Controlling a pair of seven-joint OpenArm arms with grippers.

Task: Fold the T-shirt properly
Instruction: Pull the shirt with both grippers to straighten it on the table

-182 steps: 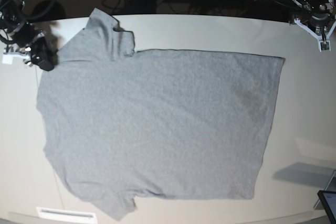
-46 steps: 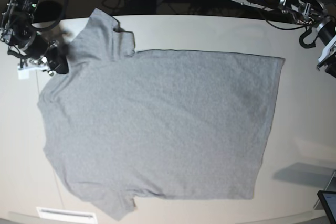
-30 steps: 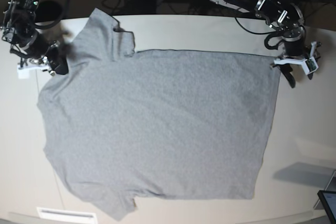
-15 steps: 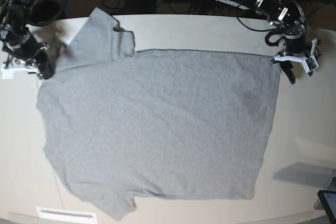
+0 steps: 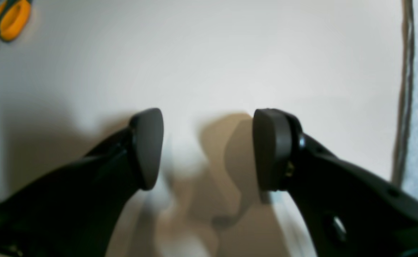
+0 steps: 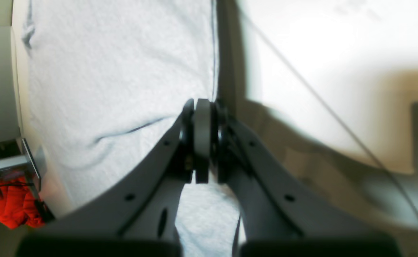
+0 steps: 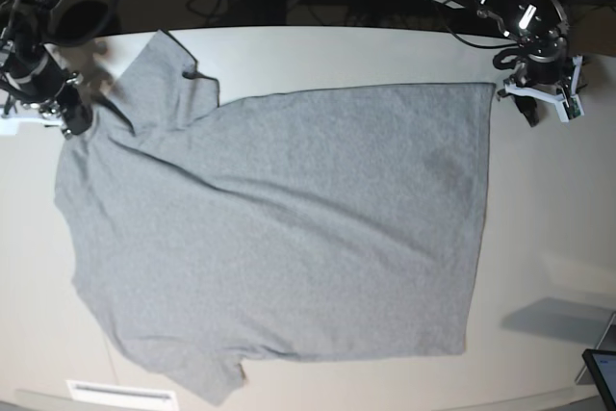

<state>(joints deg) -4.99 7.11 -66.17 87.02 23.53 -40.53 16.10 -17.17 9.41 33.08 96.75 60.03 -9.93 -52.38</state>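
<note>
We find the T-shirt (image 7: 269, 238) spread plain side up over most of the worktop (image 7: 549, 238), grey and largely flat, with diagonal creases running from the upper-left shoulder area toward the middle. One sleeve points to the far left corner, the other lies at the near left edge; the hem runs down the right side of the base view.

The right gripper (image 7: 72, 120) sits at the shirt's far-left edge by the shoulder. In the right wrist view its fingers (image 6: 202, 142) stand pressed together, with the fabric edge (image 6: 213, 53) running straight into them; we read this as a pinch on the cloth, and the fabric beside them shows a shallow wrinkle.

The left gripper (image 7: 541, 105) hangs just beside the shirt's far-right corner, over bare worktop. In the left wrist view its fingers (image 5: 148, 146) stand well apart with nothing between them, and the shirt's edge shows only as a grey strip at the right of that view.

An orange object (image 5: 10, 18) lies blurred at the top left of that view. A dark device corner (image 7: 602, 372) shows at the near right.
</note>
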